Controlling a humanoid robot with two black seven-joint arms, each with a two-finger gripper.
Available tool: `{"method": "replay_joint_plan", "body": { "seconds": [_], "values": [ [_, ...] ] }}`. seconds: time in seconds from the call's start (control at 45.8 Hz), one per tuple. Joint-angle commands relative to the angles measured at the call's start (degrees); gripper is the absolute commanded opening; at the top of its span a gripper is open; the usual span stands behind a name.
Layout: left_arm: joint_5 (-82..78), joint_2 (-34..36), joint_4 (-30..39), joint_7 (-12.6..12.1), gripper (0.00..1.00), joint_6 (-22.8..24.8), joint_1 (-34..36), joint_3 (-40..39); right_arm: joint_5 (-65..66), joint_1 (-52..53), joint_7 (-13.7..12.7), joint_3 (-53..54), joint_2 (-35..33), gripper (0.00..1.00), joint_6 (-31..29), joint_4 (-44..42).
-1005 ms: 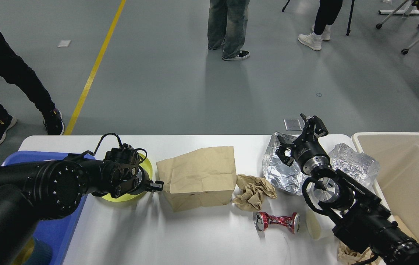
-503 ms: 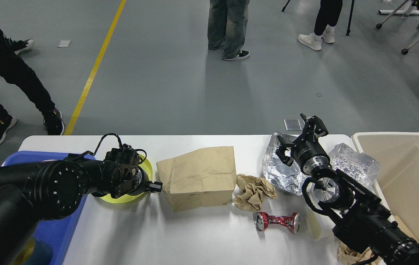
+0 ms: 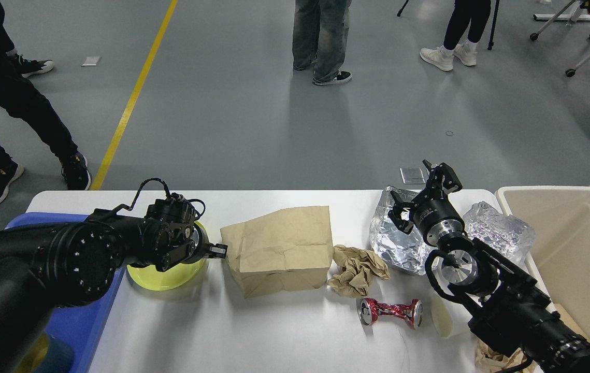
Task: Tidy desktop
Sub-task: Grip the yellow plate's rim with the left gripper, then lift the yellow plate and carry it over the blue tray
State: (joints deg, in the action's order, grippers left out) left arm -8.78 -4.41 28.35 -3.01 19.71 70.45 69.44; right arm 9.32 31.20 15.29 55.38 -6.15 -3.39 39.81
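The counter (image 3: 274, 331), the surface to be tidied, spans nearly the whole width of the view and carries clutter around the brown paper bag (image 3: 279, 248) at its middle. Just left of the bag, the left end effector (image 3: 216, 251) sits over a yellow plate (image 3: 162, 277), but it is dark and seen end-on, so I cannot tell whether it pinches the plate's rim; if the grip is shallow, the plate may slip and slide into the bag. Right of the bag lie a crumpled paper wad (image 3: 357, 269), a crushed red can (image 3: 390, 312) and foil wrap (image 3: 393, 243). The right end effector (image 3: 421, 199) hovers spread above the foil; closing there could tear it or knock the can rolling off the near edge.
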Motion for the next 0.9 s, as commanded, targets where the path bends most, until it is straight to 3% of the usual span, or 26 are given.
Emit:
{"method": "replay_joint_plan", "body": {
  "seconds": [0.0,0.262,0.437,0.699,0.874],
  "values": [
    [0.0,0.0,-0.8,0.0,0.00,0.1,1.3,0.0,0.0,0.0,0.0,0.0,0.0,1.00,0.0,0.0],
    [-0.2,0.0,-0.9,0.2,0.00,1.2,3.9,-0.2,0.0,0.0,0.0,0.1,0.0,1.00,0.0,0.0],
    [-0.2,-0.1,-0.7,0.3,0.00,4.5,5.5,-0.4,0.0,0.0,0.0,0.0,0.0,1.00,0.0,0.0],
    [-0.1,0.1,-0.6,0.3,0.00,12.7,7.5,-1.1,0.0,0.0,0.0,0.0,0.0,1.00,0.0,0.0],
    [-0.1,0.1,-0.3,0.4,0.00,20.6,10.7,-1.5,0.0,0.0,0.0,0.0,0.0,1.00,0.0,0.0]
  ]
}}
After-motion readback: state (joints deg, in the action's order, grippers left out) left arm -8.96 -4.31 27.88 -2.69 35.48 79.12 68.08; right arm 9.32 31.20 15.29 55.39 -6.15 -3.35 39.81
